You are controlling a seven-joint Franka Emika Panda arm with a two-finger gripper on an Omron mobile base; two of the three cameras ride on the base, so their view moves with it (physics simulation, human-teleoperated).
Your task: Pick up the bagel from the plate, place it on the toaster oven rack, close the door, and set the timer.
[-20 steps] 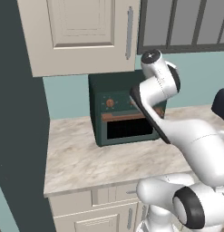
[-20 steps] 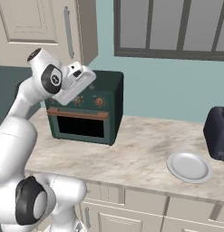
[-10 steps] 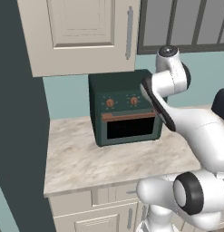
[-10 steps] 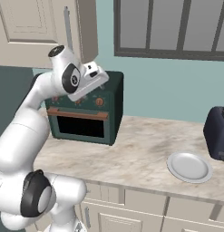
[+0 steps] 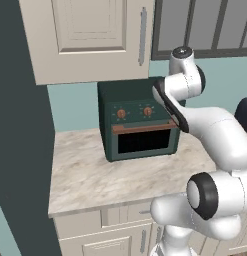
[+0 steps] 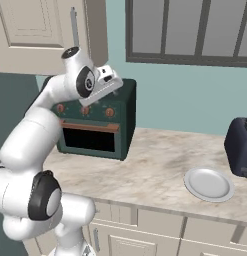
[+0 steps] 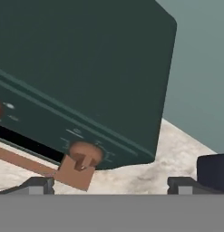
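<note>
Door [image 6: 90,139] closed, below and behind wide-spread jaws.

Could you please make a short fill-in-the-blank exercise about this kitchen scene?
1. The door of the green toaster oven is ____.
2. The white plate on the counter has ____ on it.
3. The end effector has its jaws ____.
4. The door's bar handle is coloured ____.

Missing words: closed; nothing; open; copper-orange

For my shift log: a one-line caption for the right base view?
Open gripper raised above the closed dark green toaster oven; empty white plate on the marble counter beside a dark toaster.
</note>
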